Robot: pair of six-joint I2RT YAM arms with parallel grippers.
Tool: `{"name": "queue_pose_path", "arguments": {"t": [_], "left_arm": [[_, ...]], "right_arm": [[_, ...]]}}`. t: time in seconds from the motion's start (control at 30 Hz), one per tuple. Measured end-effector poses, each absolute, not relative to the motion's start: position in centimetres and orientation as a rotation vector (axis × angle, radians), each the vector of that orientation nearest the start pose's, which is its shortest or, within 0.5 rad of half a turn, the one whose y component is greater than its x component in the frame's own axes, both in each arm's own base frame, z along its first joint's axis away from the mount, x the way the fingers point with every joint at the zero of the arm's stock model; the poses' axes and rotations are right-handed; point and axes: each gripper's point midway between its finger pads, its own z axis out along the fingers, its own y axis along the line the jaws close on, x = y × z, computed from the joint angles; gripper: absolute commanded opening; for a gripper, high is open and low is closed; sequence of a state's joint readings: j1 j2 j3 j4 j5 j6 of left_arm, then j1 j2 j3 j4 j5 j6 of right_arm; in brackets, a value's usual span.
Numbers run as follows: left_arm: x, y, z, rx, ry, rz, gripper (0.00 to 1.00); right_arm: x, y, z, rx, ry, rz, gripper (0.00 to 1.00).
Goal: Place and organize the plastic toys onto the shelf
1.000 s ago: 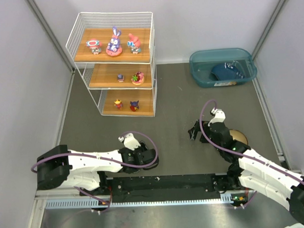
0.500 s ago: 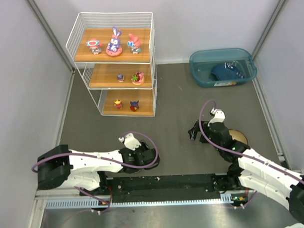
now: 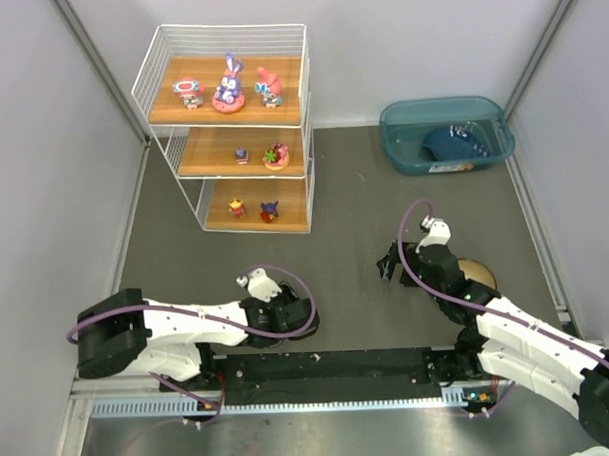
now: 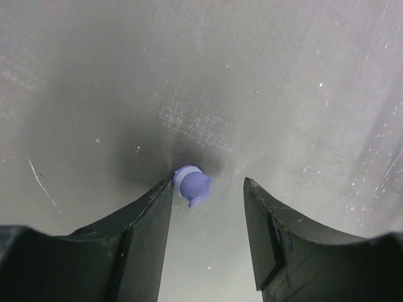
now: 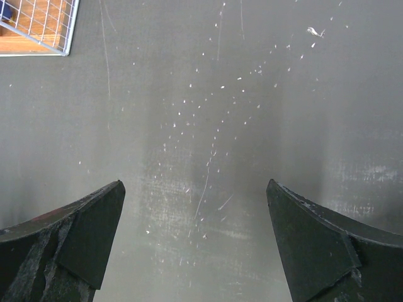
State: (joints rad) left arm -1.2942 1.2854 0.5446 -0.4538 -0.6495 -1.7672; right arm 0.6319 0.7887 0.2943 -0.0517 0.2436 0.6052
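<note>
Left wrist view gives you the one piece not yet shelved: a tiny purple toy (image 4: 191, 183) lying on the grey tabletop (image 4: 201, 75), between the left jaws. They stand partly open around it. There is a clear gap on its right, while its left side sits right at the tip of the finger (image 4: 148, 217) on the left of that view. You cannot tell whether the two touch. Nothing is gripped.

Against a second ago, the left jaws have narrowed only by a hair. In the top view the left arm (image 3: 178, 327) has crept slightly, its elbow a touch further right. Its wrist stays folded low near the tabletop's near edge.

On the shelf (image 3: 165, 108) nothing has moved. Three figurines (image 3: 228, 86) stand on the top board, two small ones (image 3: 275, 156) on the middle board, and two more (image 3: 270, 210) on the bottom board.

Right jaws hang wide open over bare tabletop, holding nothing, and the right arm (image 3: 488, 317) looks the same as a second ago. A corner of the shelf shows at the upper left of the right wrist view.

Further out, the teal bin (image 3: 440, 105) at the far right holds a dark blue item (image 3: 450, 143). Its white marks are too small to read. A tan bowl (image 3: 480, 274) sits just behind the right arm, partly hidden by it.
</note>
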Motion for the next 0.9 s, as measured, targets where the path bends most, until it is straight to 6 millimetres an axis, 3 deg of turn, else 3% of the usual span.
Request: {"name": "queue_pose_path", "arguments": {"t": [0.53,0.9], "left_arm": [[16.0,-22.9,2.9,-0.820,2.276,-0.488,0.55],[17.1,-23.1,3.0,-0.779,2.269,-0.499,0.57]], "right_arm": [[23.3,14.5,7.5,0.119,2.143,0.472,0.96],[23.3,14.5,7.4,0.118,2.146,0.470,0.96]]}}
